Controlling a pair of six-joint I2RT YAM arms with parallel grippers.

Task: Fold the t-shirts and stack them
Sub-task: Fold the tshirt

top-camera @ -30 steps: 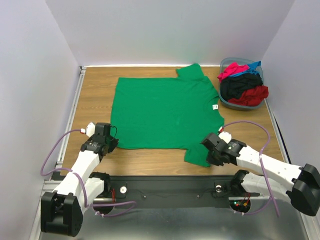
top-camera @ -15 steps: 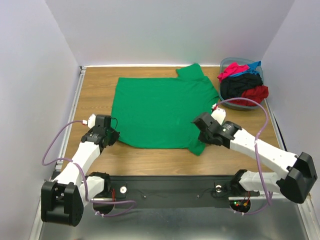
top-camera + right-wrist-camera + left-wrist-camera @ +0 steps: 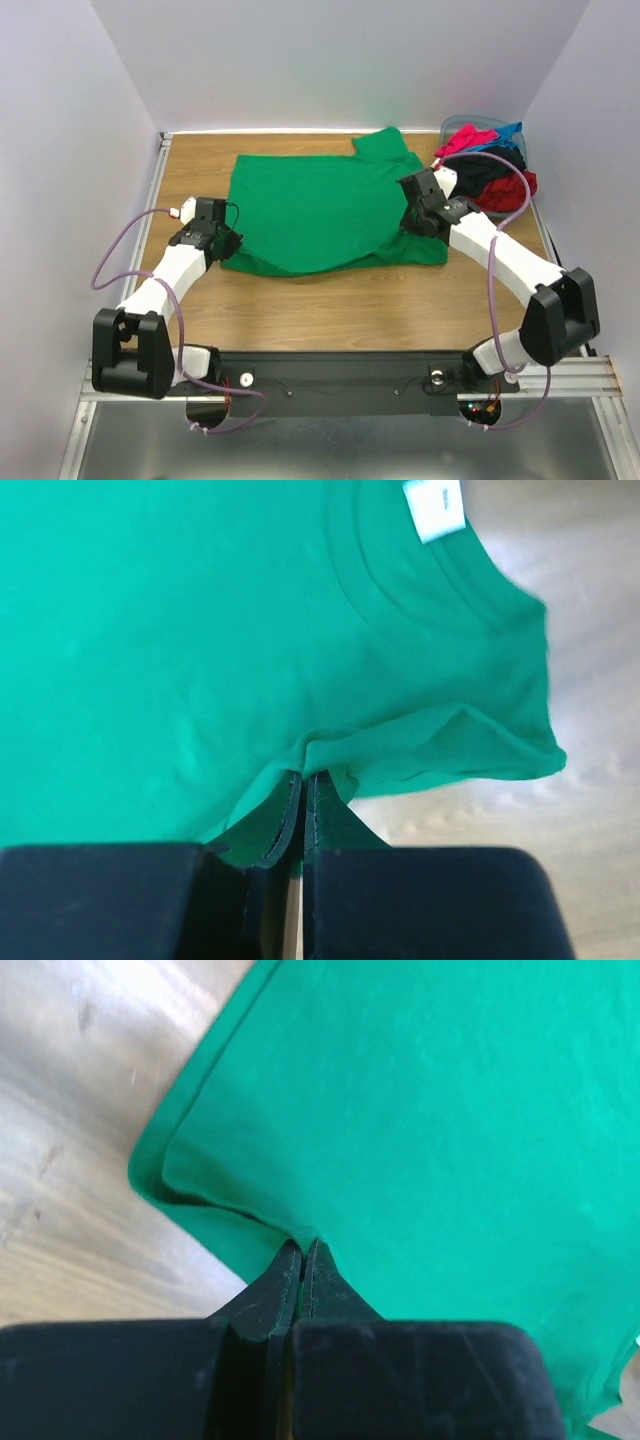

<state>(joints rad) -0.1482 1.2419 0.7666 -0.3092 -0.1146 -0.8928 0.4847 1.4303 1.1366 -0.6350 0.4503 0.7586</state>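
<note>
While my left gripper [image 3: 303, 1252] and right gripper [image 3: 303, 777] each clamp a fold of the green t-shirt [image 3: 320, 205] at its near edge, it lies on the table [image 3: 340, 300] with its long axis left to right, its far edge straight ahead of both.

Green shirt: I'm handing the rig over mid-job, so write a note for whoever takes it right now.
Left claw: shut on the near-left hem corner of the green shirt.
Right claw: shut on its near-right sleeve.
Shirt lies on the table, near edge doubled over partway.
Other shirts sit in the bin.
Left: finish this fold, then fold and stack the rest.
</note>
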